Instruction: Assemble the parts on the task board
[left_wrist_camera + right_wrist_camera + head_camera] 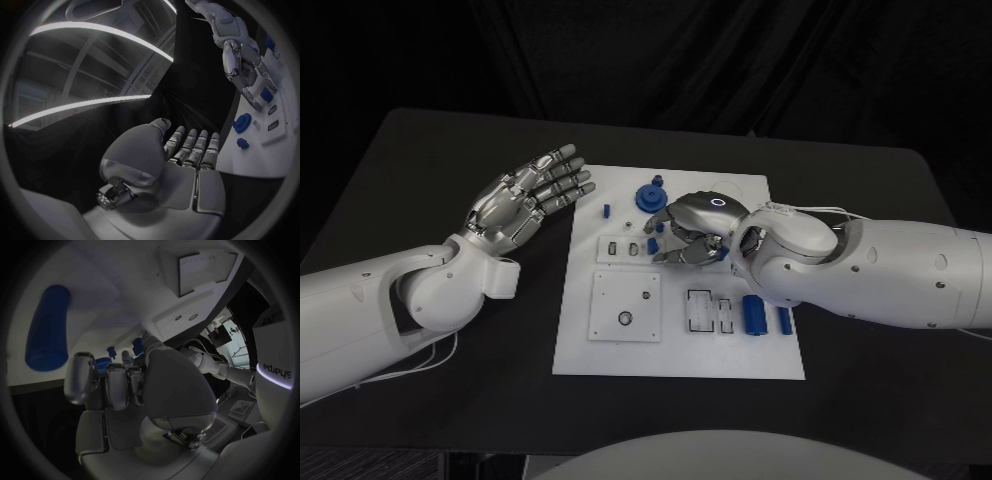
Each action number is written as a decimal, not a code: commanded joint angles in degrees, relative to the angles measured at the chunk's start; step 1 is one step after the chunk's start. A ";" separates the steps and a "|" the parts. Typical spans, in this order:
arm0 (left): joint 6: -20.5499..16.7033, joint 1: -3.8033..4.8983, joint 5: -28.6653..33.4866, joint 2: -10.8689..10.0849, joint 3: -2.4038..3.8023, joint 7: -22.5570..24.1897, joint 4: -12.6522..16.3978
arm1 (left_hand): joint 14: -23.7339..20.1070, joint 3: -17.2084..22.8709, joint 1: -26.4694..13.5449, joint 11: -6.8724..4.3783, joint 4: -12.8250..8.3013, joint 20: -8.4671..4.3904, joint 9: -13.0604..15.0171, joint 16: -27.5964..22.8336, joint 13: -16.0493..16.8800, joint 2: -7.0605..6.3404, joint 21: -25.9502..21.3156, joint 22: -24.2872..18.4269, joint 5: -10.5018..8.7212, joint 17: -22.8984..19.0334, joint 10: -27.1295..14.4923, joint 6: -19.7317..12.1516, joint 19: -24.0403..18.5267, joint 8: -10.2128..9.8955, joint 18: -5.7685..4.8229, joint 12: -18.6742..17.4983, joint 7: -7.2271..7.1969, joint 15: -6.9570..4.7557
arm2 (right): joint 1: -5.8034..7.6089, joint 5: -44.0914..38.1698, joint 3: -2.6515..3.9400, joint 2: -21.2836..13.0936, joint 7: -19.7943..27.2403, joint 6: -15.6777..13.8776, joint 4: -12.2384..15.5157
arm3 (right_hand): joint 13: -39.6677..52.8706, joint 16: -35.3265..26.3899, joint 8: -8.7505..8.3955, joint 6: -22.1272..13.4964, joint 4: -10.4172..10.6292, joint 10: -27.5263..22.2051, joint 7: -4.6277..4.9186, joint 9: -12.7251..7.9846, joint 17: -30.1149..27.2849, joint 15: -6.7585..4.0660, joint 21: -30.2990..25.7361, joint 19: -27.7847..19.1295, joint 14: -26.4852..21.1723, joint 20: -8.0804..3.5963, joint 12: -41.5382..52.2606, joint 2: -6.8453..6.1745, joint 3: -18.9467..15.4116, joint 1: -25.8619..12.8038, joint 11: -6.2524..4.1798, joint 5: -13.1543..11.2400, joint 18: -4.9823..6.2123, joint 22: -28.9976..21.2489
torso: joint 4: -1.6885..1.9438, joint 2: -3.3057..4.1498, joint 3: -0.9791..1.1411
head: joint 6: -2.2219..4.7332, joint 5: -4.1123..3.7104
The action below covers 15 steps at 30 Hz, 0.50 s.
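Observation:
The white task board (678,345) lies in the middle of the black table. My right hand (692,230) hangs low over the board's centre, its fingers curled down around a small blue part (713,256). The left wrist view shows that right hand (247,75) with its fingertips at the blue part (265,95). My left hand (524,200) floats palm up with fingers spread, left of the board and holding nothing. A blue round part (651,195) and a small blue peg (606,211) stand near the board's far edge. A blue cylinder (754,315) lies at the board's right.
A raised white square plate (626,305) with a hole sits on the board's near left, with slotted recesses (708,310) beside it. Another short blue piece (785,320) lies by the cylinder. Bare black table surrounds the board.

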 commanded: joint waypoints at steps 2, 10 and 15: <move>-0.02 -0.08 -1.43 -0.24 0.05 4.02 0.50 | -0.41 0.47 -0.59 0.36 -0.06 0.05 0.04 0.10 -0.01 0.06 0.01 0.02 0.15 -0.02 0.02 -0.06 -0.25 0.10 -0.34 -0.17 0.86 0.15 | -0.19 -0.31 0.16 -1.05 2.01 -5.03 1.36 | 9.69 -0.24 -0.50 -1.30 2.72 0.66 -0.28 -1.05 8.32 -0.37 -0.40 -0.29 3.52 -0.19 -0.45 -1.62 -0.64 0.64 -0.59 -1.29 0.62 7.56 | 0.04 -0.01 0.00 | 0.32 0.22; -8.72 -0.03 -2.64 -1.38 0.06 5.89 2.61 | 2.98 2.33 -1.95 1.13 -0.42 -0.05 0.50 5.93 0.54 -1.73 7.85 3.98 1.15 0.79 3.63 3.71 8.37 1.27 -0.26 4.70 1.47 0.22 | 0.87 -0.31 0.60 -4.89 7.01 -13.71 6.33 | 9.83 0.00 0.45 -0.07 3.27 0.75 -0.15 -1.33 8.56 -0.32 -0.32 -0.16 3.61 -0.20 -0.37 -1.35 -0.52 1.44 -0.49 -1.20 0.56 7.72 | -0.04 0.03 0.04 | 1.77 1.88; -14.91 0.43 -3.39 -2.06 0.07 6.40 4.36 | 7.55 7.65 -1.65 1.08 -4.37 -0.81 0.55 13.41 0.70 -3.67 18.71 9.94 0.69 1.45 6.18 6.39 15.11 1.70 -0.48 7.39 1.23 -0.45 | 2.36 0.84 0.67 -7.75 11.41 -16.04 8.44 | 9.73 -0.06 1.20 1.06 3.35 0.61 -0.14 -1.41 8.50 -0.33 -0.10 -0.01 3.59 -0.20 -0.45 -1.03 -0.53 1.14 -0.50 -1.54 0.50 7.88 | -0.10 -0.06 0.07 | 2.54 3.08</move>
